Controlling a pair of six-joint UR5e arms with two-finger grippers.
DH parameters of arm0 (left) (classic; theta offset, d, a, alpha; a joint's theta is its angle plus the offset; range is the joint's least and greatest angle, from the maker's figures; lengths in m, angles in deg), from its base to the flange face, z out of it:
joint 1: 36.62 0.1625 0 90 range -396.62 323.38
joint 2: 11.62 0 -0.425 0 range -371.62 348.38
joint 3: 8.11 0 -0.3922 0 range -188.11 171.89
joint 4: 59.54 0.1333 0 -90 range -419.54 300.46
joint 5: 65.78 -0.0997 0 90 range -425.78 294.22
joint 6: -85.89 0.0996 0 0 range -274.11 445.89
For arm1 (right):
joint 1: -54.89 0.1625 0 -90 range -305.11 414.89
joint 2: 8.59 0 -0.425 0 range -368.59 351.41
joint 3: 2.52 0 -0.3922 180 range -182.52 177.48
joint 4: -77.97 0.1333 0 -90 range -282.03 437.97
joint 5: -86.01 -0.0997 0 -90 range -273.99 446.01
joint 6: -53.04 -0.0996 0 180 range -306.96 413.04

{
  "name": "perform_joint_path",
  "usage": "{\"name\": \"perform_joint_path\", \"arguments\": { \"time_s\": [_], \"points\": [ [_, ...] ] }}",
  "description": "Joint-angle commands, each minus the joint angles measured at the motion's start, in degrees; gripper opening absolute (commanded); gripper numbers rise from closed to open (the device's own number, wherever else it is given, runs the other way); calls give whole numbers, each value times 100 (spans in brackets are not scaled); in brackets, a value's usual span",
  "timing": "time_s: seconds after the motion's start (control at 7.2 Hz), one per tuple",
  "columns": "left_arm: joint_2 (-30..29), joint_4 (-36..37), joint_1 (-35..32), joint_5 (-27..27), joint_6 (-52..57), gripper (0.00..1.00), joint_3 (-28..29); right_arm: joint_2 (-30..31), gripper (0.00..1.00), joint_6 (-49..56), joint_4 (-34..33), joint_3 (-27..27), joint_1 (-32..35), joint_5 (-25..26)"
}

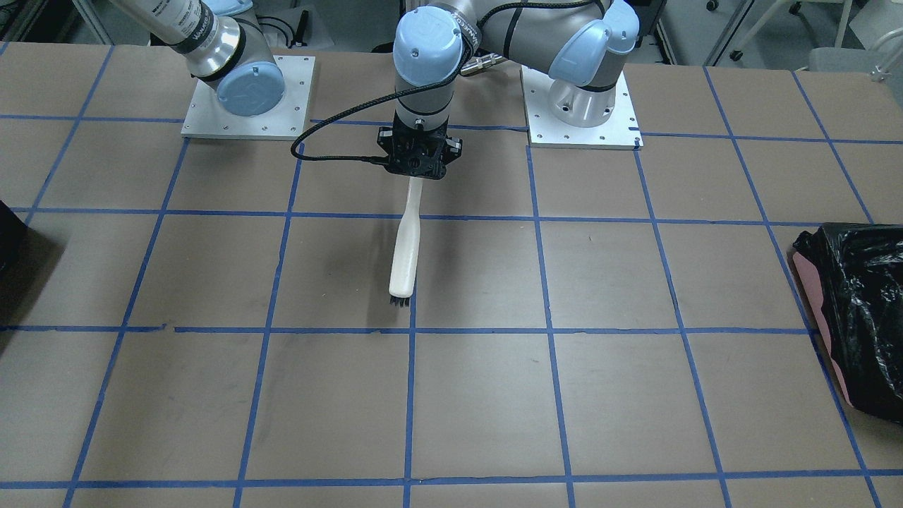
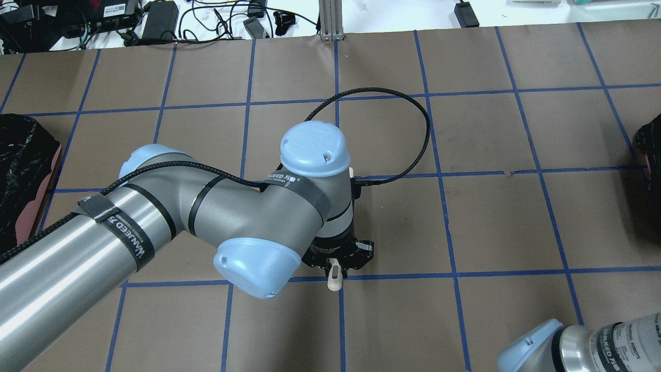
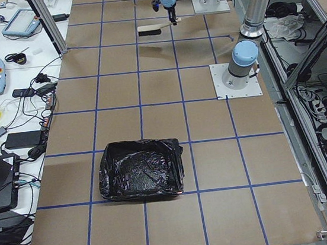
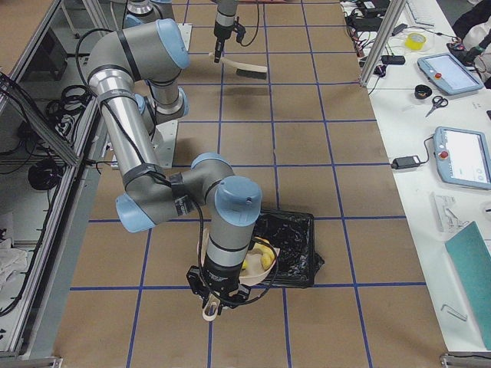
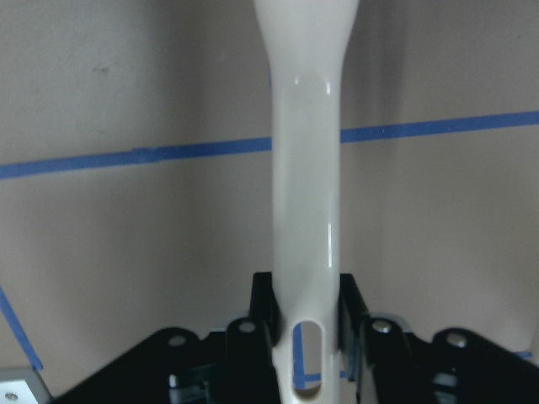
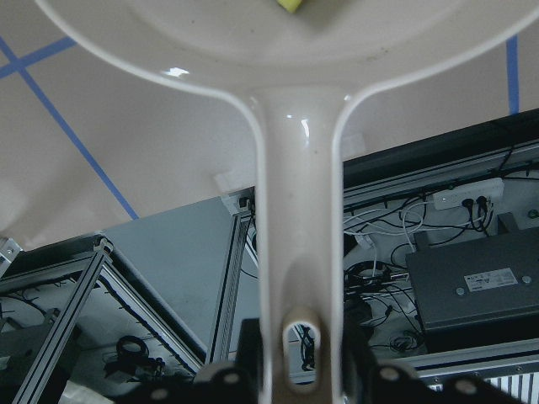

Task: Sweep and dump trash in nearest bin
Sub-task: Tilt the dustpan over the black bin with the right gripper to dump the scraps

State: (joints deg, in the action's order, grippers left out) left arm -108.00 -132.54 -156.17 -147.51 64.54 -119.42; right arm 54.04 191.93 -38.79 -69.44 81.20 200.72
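Observation:
My left gripper point(image 1: 420, 159) is shut on the white handle of a brush point(image 1: 405, 254), whose dark bristles point down at the table's middle; the grip also shows in the left wrist view point(image 5: 306, 303). My right gripper point(image 6: 301, 337) is shut on the handle of a cream dustpan point(image 6: 299, 168). It holds the pan tilted at the edge of the all-black bin point(image 4: 295, 245). A yellow-green wedge point(image 4: 261, 259) lies in the pan and shows at the top of the right wrist view point(image 6: 290, 4). The bread roll and the croissant are out of view.
The pink bin lined with a black bag point(image 1: 853, 310) stands at the table's edge on my left side point(image 2: 20, 170). The black bin's edge shows opposite it point(image 1: 7, 233). A black cable point(image 2: 413, 119) loops from my left wrist. Two arm base plates point(image 1: 578, 120) are on the table.

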Motion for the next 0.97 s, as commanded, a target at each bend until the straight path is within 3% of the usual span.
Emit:
{"name": "perform_joint_path", "arguments": {
  "time_s": [0.0,0.14,0.42,0.56,0.83],
  "points": [
    [-30,198,-15,-62,166,0,-198,29,0,-186,-223,-136,697,814],
    [-108,215,-15,-97,167,0,-190,47,0,-231,-258,-320,848,1216],
    [-118,189,-33,-248,10,0,-207,100,0,-756,-1501,-1187,999,1842],
    [-153,189,-50,-256,0,0,-216,309,0,-750,-1585,-1462,999,1853],
    [-162,189,-50,-230,-52,0,-295,442,0,-758,-1577,-1456,1052,1783]
  ]
}}
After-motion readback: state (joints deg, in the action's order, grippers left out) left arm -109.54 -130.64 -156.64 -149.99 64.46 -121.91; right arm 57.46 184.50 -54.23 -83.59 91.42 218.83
